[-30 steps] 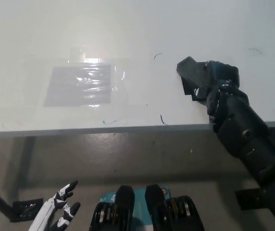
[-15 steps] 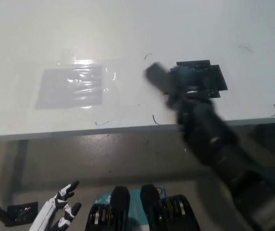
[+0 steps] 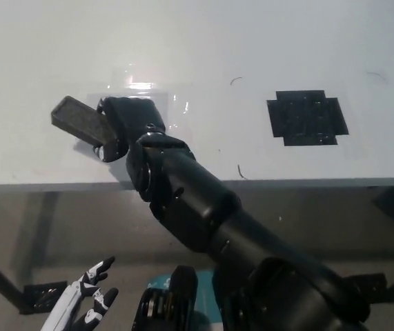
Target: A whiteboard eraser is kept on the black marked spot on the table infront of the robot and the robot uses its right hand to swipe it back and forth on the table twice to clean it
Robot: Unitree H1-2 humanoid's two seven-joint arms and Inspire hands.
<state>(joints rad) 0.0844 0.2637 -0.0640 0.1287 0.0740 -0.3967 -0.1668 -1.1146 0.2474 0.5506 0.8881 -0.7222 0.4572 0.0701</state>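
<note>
Now right robot hand (image 3: pixel 124 124) grips eraser (image 3: pixel 76 119); black marked spot (image 3: pixel 307 117) bare.

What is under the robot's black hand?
The black right hand holds a gray eraser on the white table. A shiny taped patch peeks out beside it; most of that patch is covered. The black marked spot lies bare.

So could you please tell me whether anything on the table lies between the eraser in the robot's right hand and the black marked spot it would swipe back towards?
Nothing visible does. The right robot hand holds the eraser at the left; between it and the black marked spot is bare table with only thin pen marks.
</note>
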